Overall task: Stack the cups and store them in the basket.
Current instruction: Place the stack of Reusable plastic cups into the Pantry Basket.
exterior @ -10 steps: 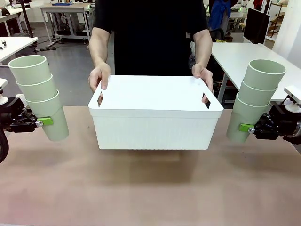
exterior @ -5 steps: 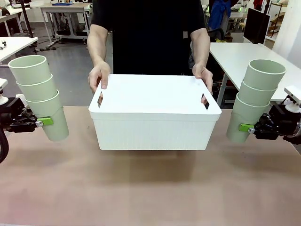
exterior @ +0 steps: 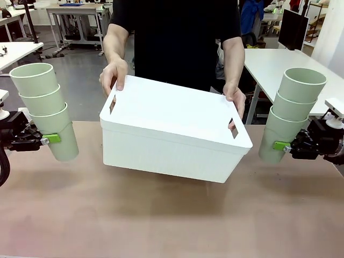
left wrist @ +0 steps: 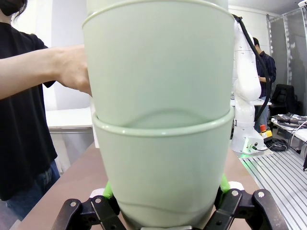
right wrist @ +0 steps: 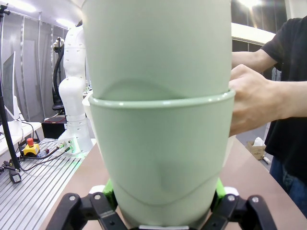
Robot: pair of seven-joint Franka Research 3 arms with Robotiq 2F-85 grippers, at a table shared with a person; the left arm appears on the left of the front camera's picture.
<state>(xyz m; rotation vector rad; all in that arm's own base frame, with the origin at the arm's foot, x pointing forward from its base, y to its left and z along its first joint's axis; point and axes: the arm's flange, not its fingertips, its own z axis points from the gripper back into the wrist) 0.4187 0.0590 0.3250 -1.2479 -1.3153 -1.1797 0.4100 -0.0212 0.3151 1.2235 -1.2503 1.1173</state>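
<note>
My left gripper (exterior: 51,138) is shut on the lowest of a stack of three pale green cups (exterior: 45,107), held leaning above the table's left edge. My right gripper (exterior: 280,145) is shut on a second stack of three cups (exterior: 293,113) at the right edge. In the left wrist view the cups (left wrist: 158,120) sit between the green pads of my left gripper (left wrist: 165,188). The right wrist view shows the same for the cups (right wrist: 158,105) and my right gripper (right wrist: 163,189). Between the stacks, a person's hands (exterior: 114,78) hold the white basket (exterior: 172,148) above the table, tilted down to the right.
The brown table (exterior: 161,220) stretches bare in front of the basket. The person stands at the far edge behind it, with one hand (right wrist: 252,103) on each short end. White tables and other lab gear stand farther back.
The person has tilted the basket, raising its left end and lowering its right end, and brought it slightly nearer. Both grippers and their cup stacks have stayed still.
</note>
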